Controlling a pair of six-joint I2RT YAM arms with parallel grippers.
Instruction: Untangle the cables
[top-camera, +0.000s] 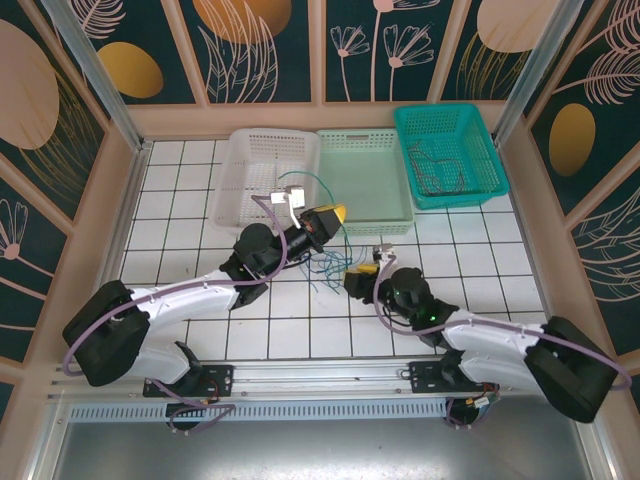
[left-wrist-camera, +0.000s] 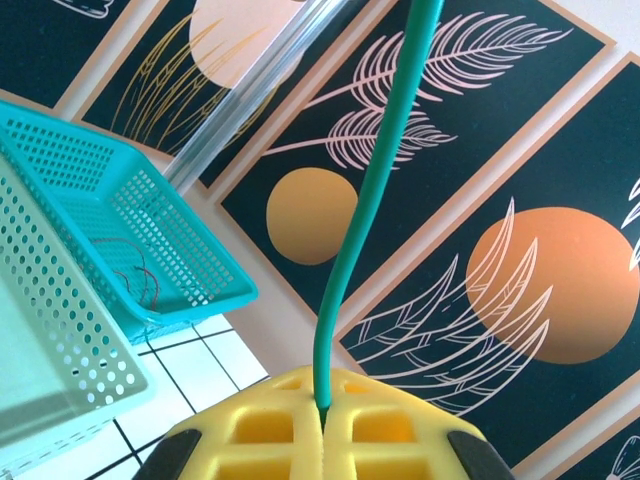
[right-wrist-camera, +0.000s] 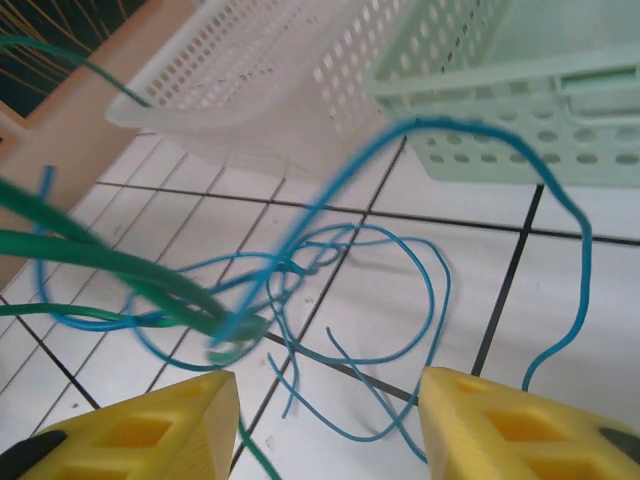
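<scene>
My left gripper (top-camera: 327, 217) (left-wrist-camera: 325, 415) is raised in front of the baskets. Its yellow pads are shut on a green cable (left-wrist-camera: 370, 200) that rises from the seam between them and loops over the baskets (top-camera: 300, 181). My right gripper (top-camera: 362, 272) (right-wrist-camera: 330, 420) hangs low over the tiles, its yellow fingers (right-wrist-camera: 150, 430) wide apart and open with nothing between them. Under and ahead of it lies a tangle of thin blue cables (right-wrist-camera: 400, 330) crossed by blurred green cables (right-wrist-camera: 110, 270). In the top view the tangle (top-camera: 330, 265) sits between the two grippers.
Three baskets line the back of the tiled floor: white (top-camera: 262, 175) (right-wrist-camera: 270, 80), light green (top-camera: 365, 185) (right-wrist-camera: 520, 100) (left-wrist-camera: 50, 360) and teal (top-camera: 480, 150) (left-wrist-camera: 120, 230). Thin red and dark wires (top-camera: 435, 172) (left-wrist-camera: 135, 270) lie in the teal one. Patterned walls close in the sides.
</scene>
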